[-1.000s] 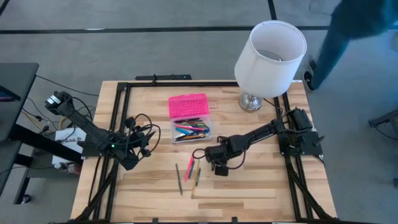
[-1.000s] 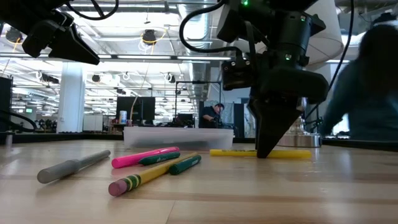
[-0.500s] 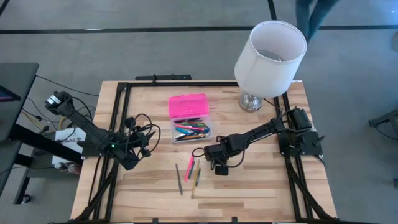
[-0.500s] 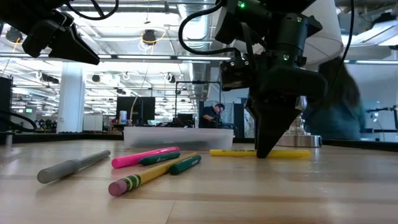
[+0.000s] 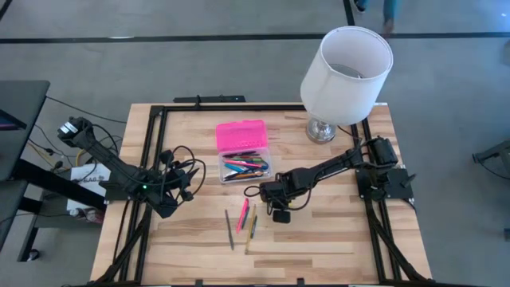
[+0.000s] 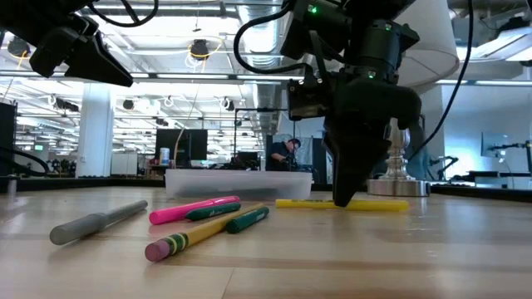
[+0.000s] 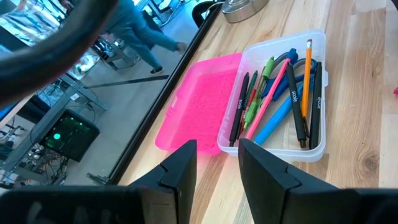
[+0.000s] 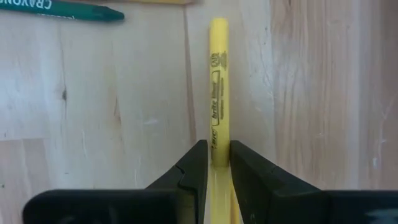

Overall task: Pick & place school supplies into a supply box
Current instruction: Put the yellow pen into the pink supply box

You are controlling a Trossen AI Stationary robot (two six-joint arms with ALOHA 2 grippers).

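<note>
Two arms shared the tabletop [image 5: 335, 239], but only your right gripper [image 6: 342, 198] was at work: it stood tip-down on the wood in front of the supply box [image 5: 245, 167], its jaws closed on a yellow highlighter [image 8: 217, 87] that lay flat with the fingers [image 8: 194, 163] pinching it near its middle. Your left gripper [image 7: 217, 163] waited to the left of the box, raised above the wood, jaws a little apart and holding nothing. The box sat open, its pink lid [image 5: 240, 135] folded back on the far side and its clear base already holding pens and pencils. To do this step well, you would have wanted to lift straight up before swinging toward the box, since a low swing would likely let either end catch on the rim; carrying it slowly and lining it up along the box's length should have let it settle among the pens rather than bridge the rim. Left of the highlighter, also in front of the box, a grey pen [image 6: 98, 222], a pink marker [image 6: 194, 208], a green marker [image 6: 247, 218] and a yellow pencil [image 6: 187, 240] remained to be collected. The tabletop was pale wood planking inside a black frame, with a white lamp [image 5: 346, 74] standing to the right of the box; beyond lay an open workshop hall with ceiling lights, where a person [image 6: 287, 154] sat far off.
</note>
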